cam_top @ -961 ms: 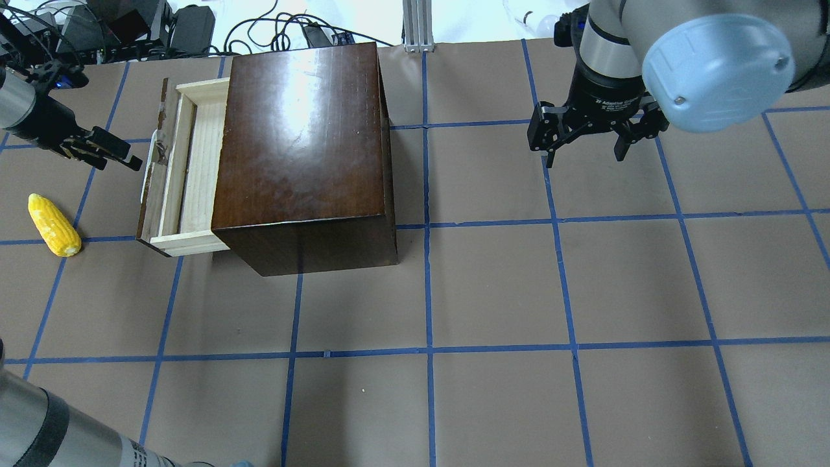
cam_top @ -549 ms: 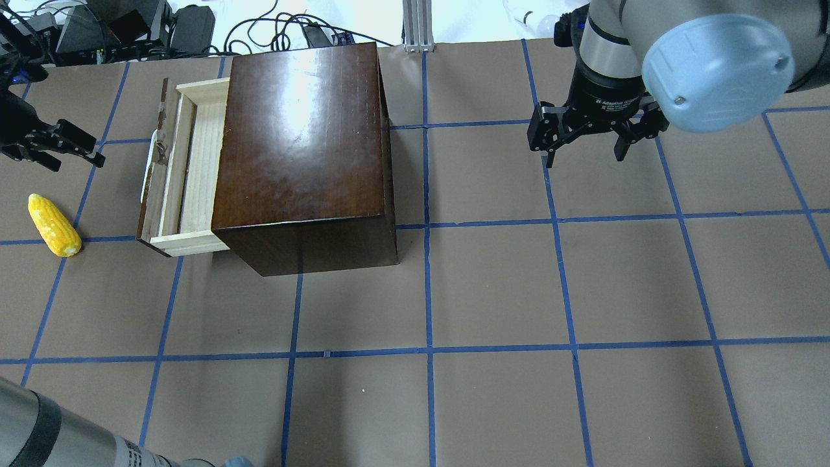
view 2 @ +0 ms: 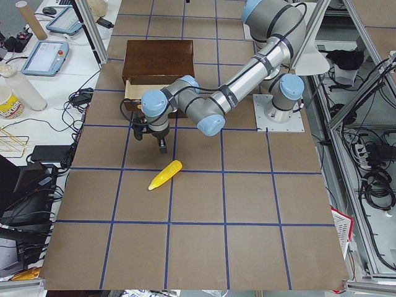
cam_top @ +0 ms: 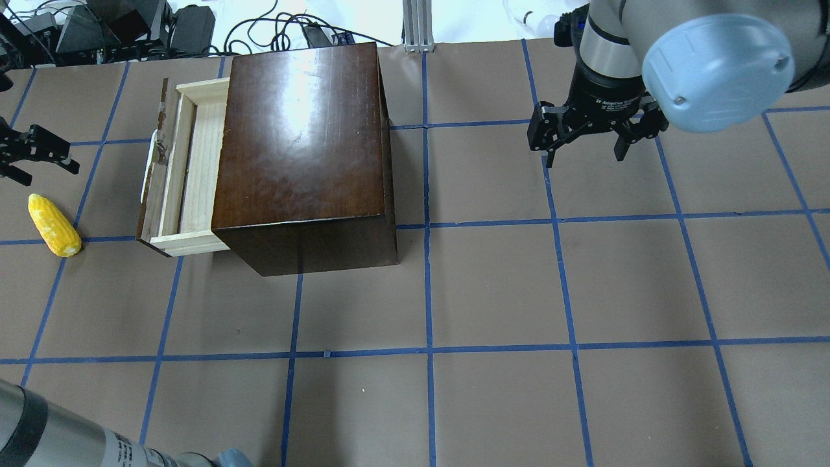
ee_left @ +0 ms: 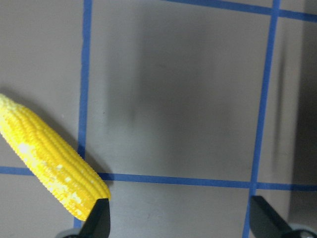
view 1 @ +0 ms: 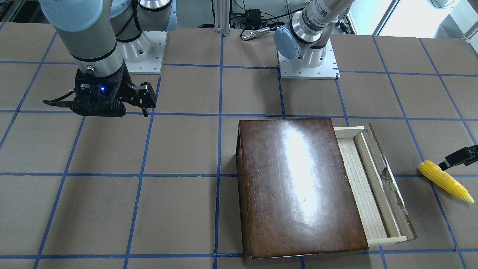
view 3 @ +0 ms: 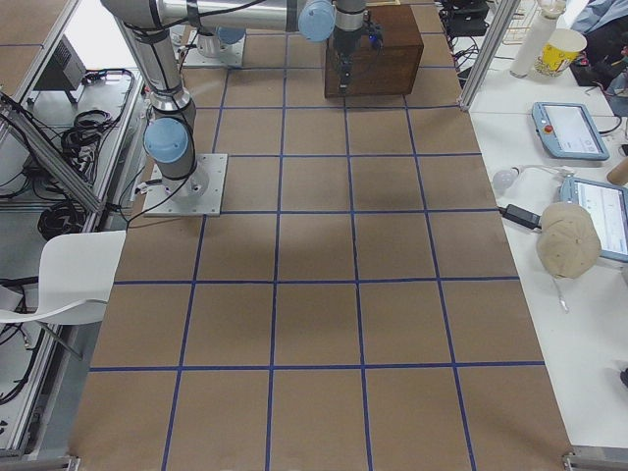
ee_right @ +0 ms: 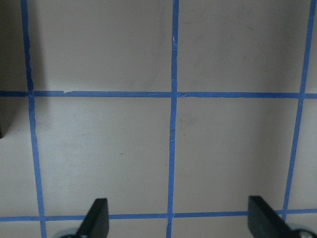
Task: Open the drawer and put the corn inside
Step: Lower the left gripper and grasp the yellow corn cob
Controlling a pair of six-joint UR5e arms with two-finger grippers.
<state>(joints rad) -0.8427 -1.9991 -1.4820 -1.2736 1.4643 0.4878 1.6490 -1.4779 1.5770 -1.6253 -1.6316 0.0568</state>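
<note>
The drawer (cam_top: 185, 170) stands pulled out of the left side of the dark-brown box (cam_top: 301, 143). Its pale wooden tray is empty, as the front-facing view (view 1: 368, 183) also shows. The yellow corn (cam_top: 54, 225) lies on the table left of the drawer, and it also shows in the front-facing view (view 1: 445, 181). My left gripper (cam_top: 52, 175) is open and empty, hovering just behind the corn. In the left wrist view the corn (ee_left: 49, 158) lies by the left fingertip (ee_left: 96, 220). My right gripper (cam_top: 583, 155) is open and empty, hanging well to the right of the box.
The brown table (cam_top: 493, 292) carries a blue tape grid. Cables and electronics (cam_top: 117, 29) lie beyond its far edge. A metal post (cam_top: 415, 26) stands behind the box. The left arm's link (cam_top: 58, 441) crosses the near left corner.
My left gripper has moved left, away from the drawer's handle, to a spot just behind the corn. The drawer, corn and right arm have not moved.
</note>
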